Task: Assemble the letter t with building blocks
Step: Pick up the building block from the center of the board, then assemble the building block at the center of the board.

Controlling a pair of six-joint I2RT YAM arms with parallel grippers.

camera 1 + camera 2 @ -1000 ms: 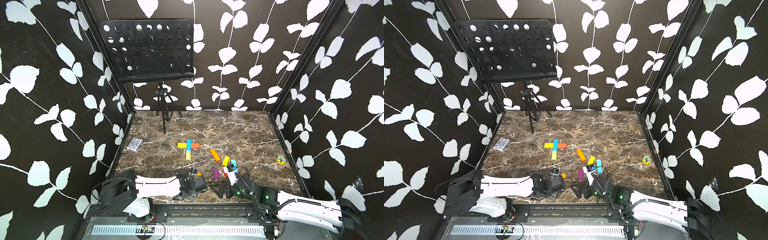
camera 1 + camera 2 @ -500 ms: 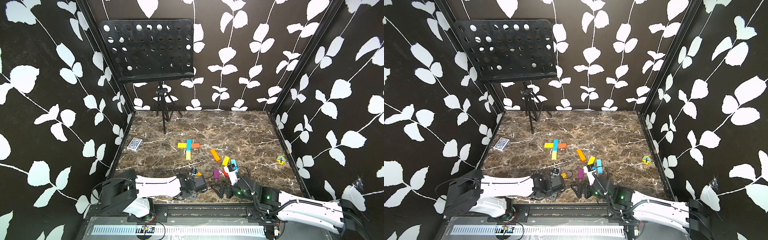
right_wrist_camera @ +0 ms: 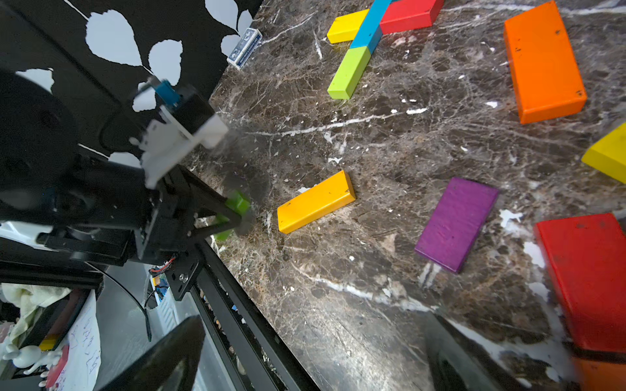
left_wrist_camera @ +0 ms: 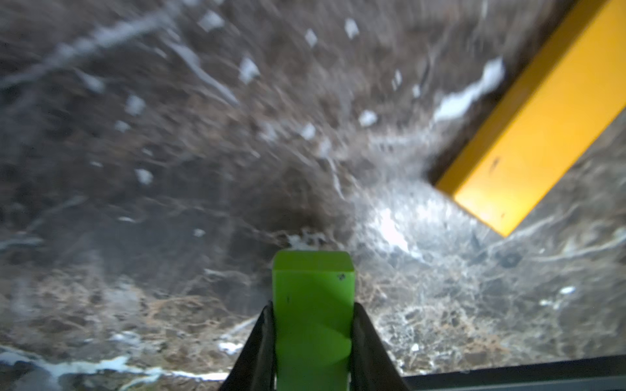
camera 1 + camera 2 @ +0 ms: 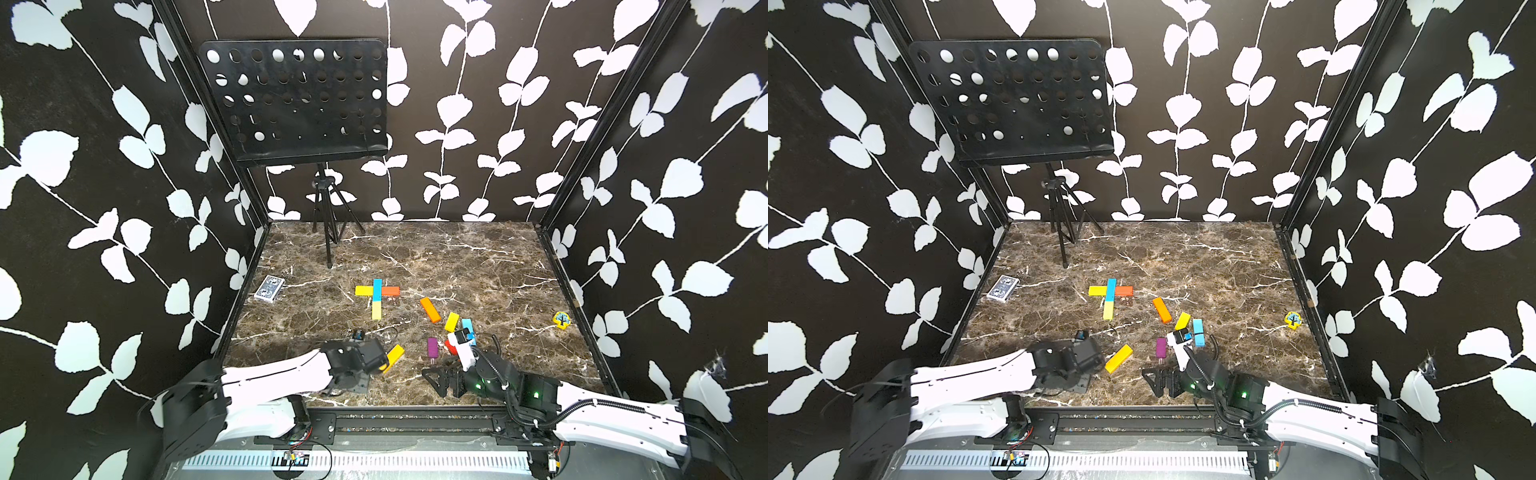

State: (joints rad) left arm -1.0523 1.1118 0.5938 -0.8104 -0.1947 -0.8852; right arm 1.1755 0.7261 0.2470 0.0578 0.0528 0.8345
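The lime green block is held by its 2 long sides in the left gripper, whose jaws are pulled in narrow around it. I cannot tell if it is off the worktop. Its long way points straight out of the gripper, and I think that is about 12 o'clock in a top view. An amber block lies flat just beside it, at 3 o'clock. The half-made letter is at 12 o'clock from this gripper. Its stem is a cyan block and a pale yellow block, end to end, running from 12 to 6. To make the stem longer, I think the green block must go toward 12 o'clock with hardly any turn. The left arm is nearer the letter. The right gripper is wide apart and holds nothing, at about 4 o'clock from the letter.
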